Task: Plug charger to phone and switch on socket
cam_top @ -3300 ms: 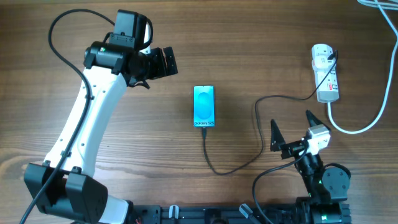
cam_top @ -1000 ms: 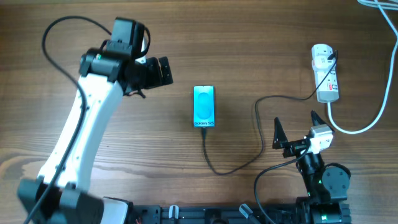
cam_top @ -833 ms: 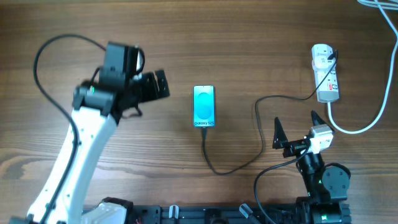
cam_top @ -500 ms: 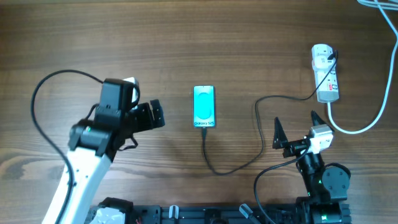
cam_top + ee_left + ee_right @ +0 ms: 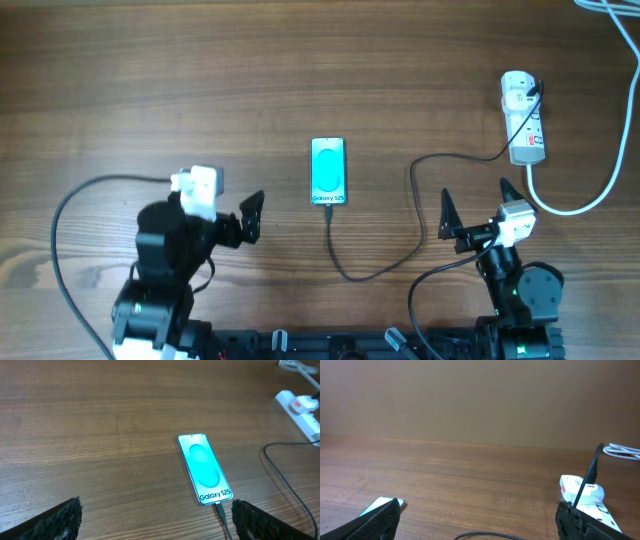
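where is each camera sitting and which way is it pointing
Overhead: above the table, looking straight down on the phone, charger and socket; both arms show along the bottom edge.
Left wrist: on the left claw, low, facing the phone; its fingertips fill the bottom corners.
Right wrist: on the right claw, low, looking across the table towards the socket; fingertips in the bottom corners.
Shared: both wrist views catch the phone and socket.

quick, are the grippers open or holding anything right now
Left black two-finger gripper: open, holding nothing.
Right black two-finger gripper: open, holding nothing.
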